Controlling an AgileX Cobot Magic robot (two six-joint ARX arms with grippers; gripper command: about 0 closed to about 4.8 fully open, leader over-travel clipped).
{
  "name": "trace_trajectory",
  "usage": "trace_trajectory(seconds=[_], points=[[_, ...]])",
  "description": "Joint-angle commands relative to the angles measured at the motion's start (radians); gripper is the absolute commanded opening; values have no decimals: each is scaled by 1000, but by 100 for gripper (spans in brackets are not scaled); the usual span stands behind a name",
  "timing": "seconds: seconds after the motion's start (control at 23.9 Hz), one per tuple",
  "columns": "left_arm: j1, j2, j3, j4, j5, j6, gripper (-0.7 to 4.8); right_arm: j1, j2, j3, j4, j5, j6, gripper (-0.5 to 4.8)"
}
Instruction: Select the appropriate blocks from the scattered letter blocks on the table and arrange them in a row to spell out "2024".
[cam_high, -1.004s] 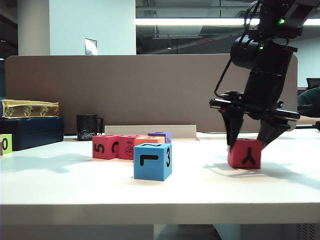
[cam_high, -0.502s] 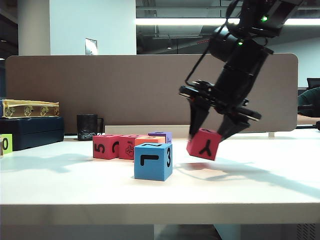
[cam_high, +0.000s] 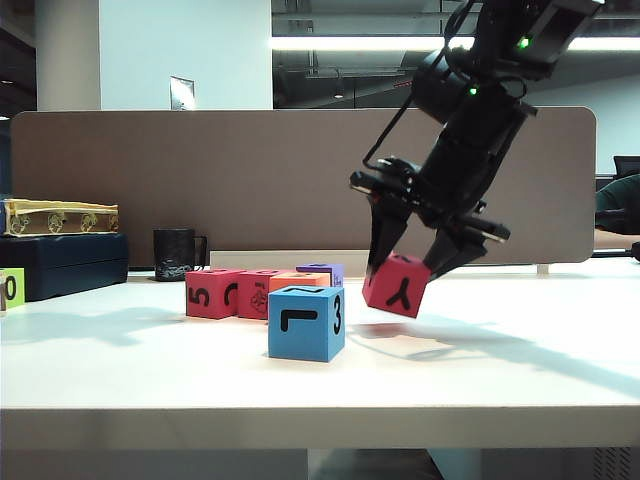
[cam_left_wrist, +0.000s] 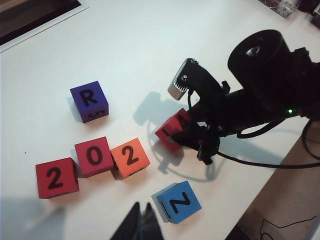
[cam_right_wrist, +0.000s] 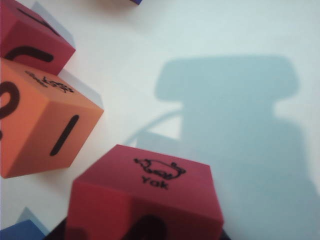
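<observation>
One red Y block (cam_high: 396, 285) in right gripper (cam_high: 405, 262), airborne; left gripper (cam_left_wrist: 140, 223) closed.

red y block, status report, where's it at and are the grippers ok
Right gripper shut on red Y block, carrying it tilted above the table. Left gripper shut, empty. Blue block sits near the 2-0-2 row.

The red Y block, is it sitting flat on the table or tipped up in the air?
Tipped and in the air: the red Y block hangs tilted in the right tool, clear of the table.
</observation>
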Motion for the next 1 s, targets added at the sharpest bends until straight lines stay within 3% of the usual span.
trace_trajectory(seconds=[0.04, 0.17, 0.25, 0.29, 0.63, 0.75, 1.0], points=[[0, -7, 4, 6, 0, 4, -6, 2, 21, 4, 23, -37, 24, 243], [0, -7, 4, 7, 0, 4, -6, 4, 45, 4, 42, -52, 27, 250], [0, -7, 4, 16, -1, 3, -6, 8, 47, 4, 56, -63, 27, 312], [0, -7, 4, 19, -1, 3, -6, 8, 47, 4, 63, -72, 27, 318], [0, -7, 3, 21, -4, 3, -6, 14, 47, 5, 111, -114, 28, 320], [0, -7, 3, 20, -4, 3, -6, 14, 47, 5, 114, -117, 28, 380], [0, -7, 3, 20, -4, 3, -6, 14, 46, 5, 119, -116, 27, 383]])
